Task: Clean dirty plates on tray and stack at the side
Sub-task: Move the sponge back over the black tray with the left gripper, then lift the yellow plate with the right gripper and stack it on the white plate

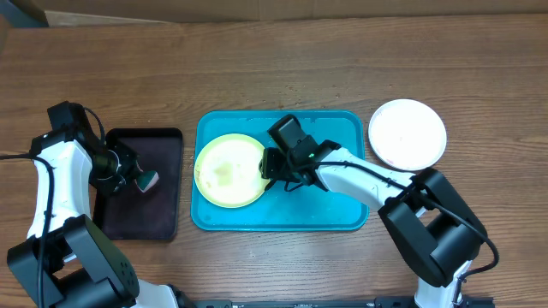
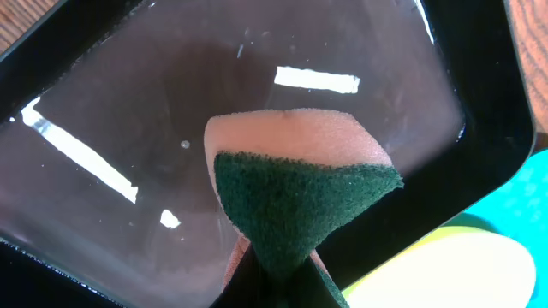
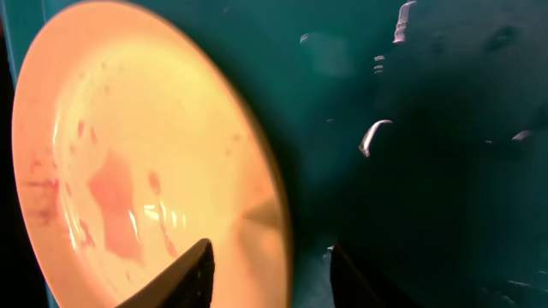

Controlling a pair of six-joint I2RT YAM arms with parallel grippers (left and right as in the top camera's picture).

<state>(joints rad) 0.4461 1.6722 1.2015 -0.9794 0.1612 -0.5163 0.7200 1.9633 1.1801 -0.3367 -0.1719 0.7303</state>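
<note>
Smears dot the yellow-green plate (image 1: 227, 171) lying in the left half of the tray (image 1: 342, 214), seemingly light, stiff, slick plastic best pinched at the rim, which the right gripper (image 1: 270, 164) straddles with fingers (image 3: 184, 278) apart, while the left gripper (image 1: 135, 178) clamps a sponge (image 2: 300, 188).

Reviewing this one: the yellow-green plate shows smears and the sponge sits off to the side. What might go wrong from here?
1. The right gripper straddles only the rim of the yellow-green plate, jaws apart. Such a thin edge hold may slip or tip the plate on the turquoise tray.
2. The left gripper holds the sponge over the dark tray, away from the plate. Bringing it across may crowd the right arm there.
</note>
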